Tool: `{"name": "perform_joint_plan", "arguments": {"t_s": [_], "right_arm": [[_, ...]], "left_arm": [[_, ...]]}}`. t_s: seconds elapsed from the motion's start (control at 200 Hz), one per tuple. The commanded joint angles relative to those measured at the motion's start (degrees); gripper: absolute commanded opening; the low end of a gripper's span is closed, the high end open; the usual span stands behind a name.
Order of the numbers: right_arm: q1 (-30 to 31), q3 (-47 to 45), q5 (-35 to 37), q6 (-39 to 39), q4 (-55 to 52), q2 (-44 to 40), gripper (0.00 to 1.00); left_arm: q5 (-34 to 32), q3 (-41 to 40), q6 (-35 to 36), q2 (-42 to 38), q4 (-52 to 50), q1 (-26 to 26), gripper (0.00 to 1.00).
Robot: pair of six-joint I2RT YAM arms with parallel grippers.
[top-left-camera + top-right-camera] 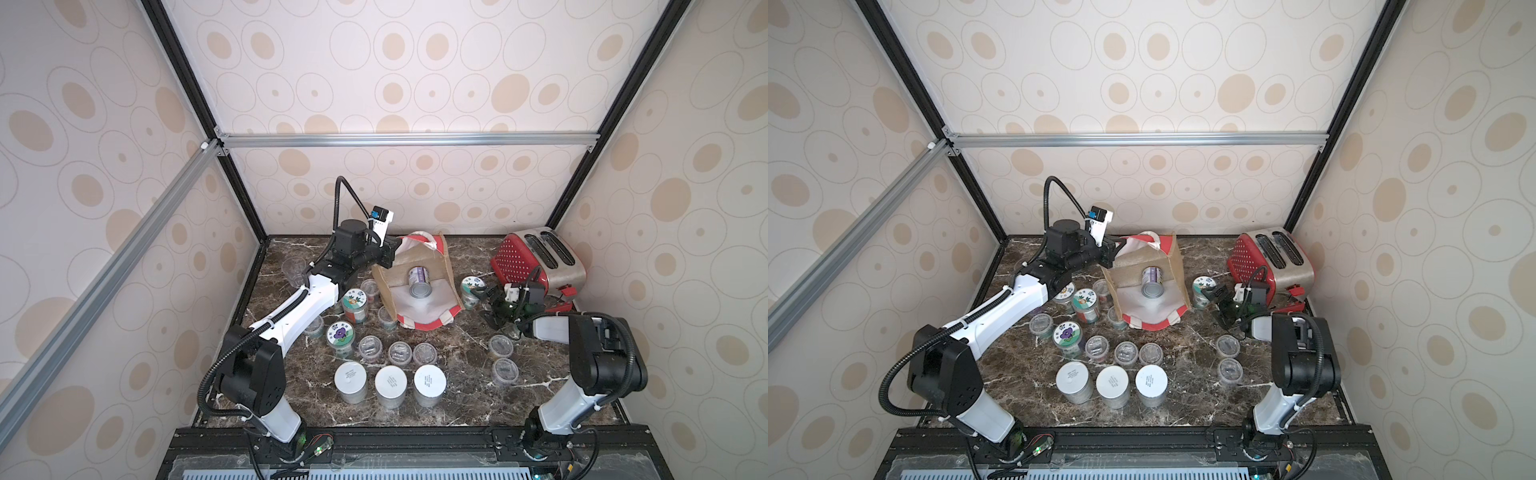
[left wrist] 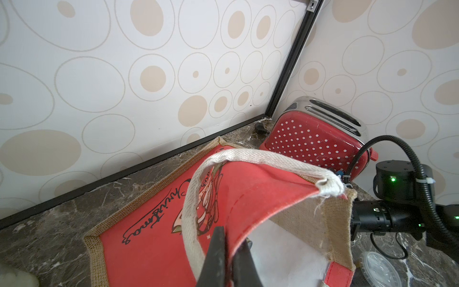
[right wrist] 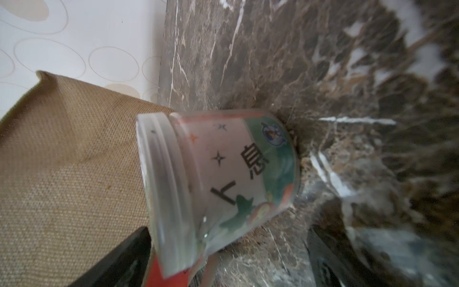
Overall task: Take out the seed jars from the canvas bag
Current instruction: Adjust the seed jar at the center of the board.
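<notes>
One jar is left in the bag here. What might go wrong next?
1. The left gripper pinches only the canvas bag at its rim; if the fabric slips, the mouth may sag over the jar inside.
2. That jar lies on its side and could roll away when touched.
3. The flower-lid jar stands right at the right gripper, whose jaws are open, so swinging away might topple it.

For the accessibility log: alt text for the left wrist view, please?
The left gripper, fingers shut, pinches the red rim of the canvas bag beside its white handle; the bag lies on the marble table, with a red dotted toaster beyond it near the corner.
</notes>
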Motion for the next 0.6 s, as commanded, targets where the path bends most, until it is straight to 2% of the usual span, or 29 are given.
{"name": "perform_joint_plan", "arguments": {"t_s": [0.0,0.145,0.245,0.45,0.595], "right_arm": [[-0.34,4.27,0.99,-9.68,-13.49,-6.25,1.0],[0.85,9.22,4.65,-18.54,-26.59,-13.47,1.0],[4.97,12.27,7.85,-23.66,-32.62,-19.56,0.99],[20.67,18.95,19.32,-31.21,-41.91,-29.32,0.94],[32.82,21.25,27.99,-32.46,-42.29,-28.4,0.89]], "left_arm": [[-0.58,2.47,-0.49,-0.53,-0.46,0.2,0.0],[-2.99,3.81,-0.03,0.24,-1.54,-1.24,0.0],[-5.13,5.27,0.25,0.86,-3.08,-2.44,0.0],[-9.89,8.46,-0.28,1.68,-6.49,-4.92,0.0],[-11.91,9.7,-1.98,2.13,-8.06,-6.23,0.0]]}}
